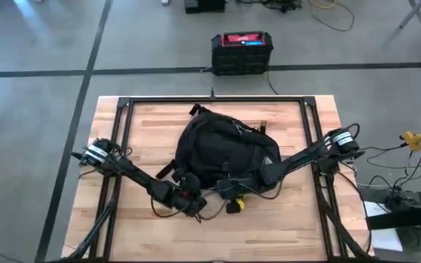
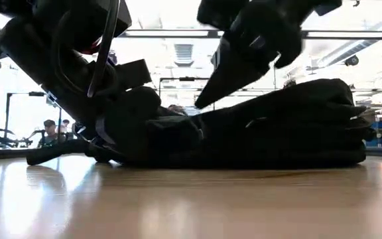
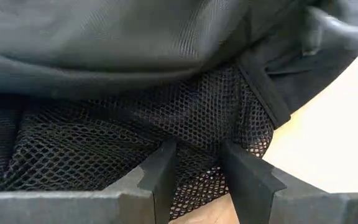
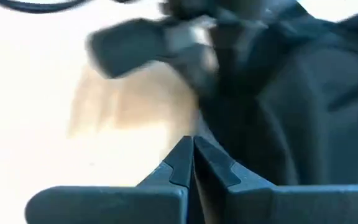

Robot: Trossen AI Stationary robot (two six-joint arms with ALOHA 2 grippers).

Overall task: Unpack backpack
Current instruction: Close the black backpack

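Note:
The black backpack (image 1: pixel 221 146) lies flat on the middle of the wooden table (image 1: pixel 283 226), also seen low and wide in the low view (image 2: pixel 284 133). My left gripper (image 1: pixel 192 196) is at its near left side. Its fingers stand open, with the backpack's black mesh pocket (image 3: pixel 135 143) in front of and between the tips (image 3: pixel 201 165). My right gripper (image 1: pixel 229 191) reaches in from the right to the backpack's near edge. Its fingers (image 4: pixel 191 152) are shut to a point beside the dark fabric (image 4: pixel 291 124). My left gripper comes level at the mesh pocket's lower edge (image 3: pixel 197 155) from the table's near left, one finger on each side of a patch of mesh. Whether the fingertips press the mesh, I cannot tell. My right gripper slants down with shut fingers at the backpack's near edge (image 2: pixel 197 109). Whether anything thin is pinched between them does not show.
A rigid black box with a red top (image 1: pixel 242 50) stands on the floor beyond the far edge. A black metal frame (image 1: pixel 210 100) borders the table. Bare wood (image 2: pixel 191 199) lies along the near edge. People (image 2: pixel 48 126) show far back in the room.

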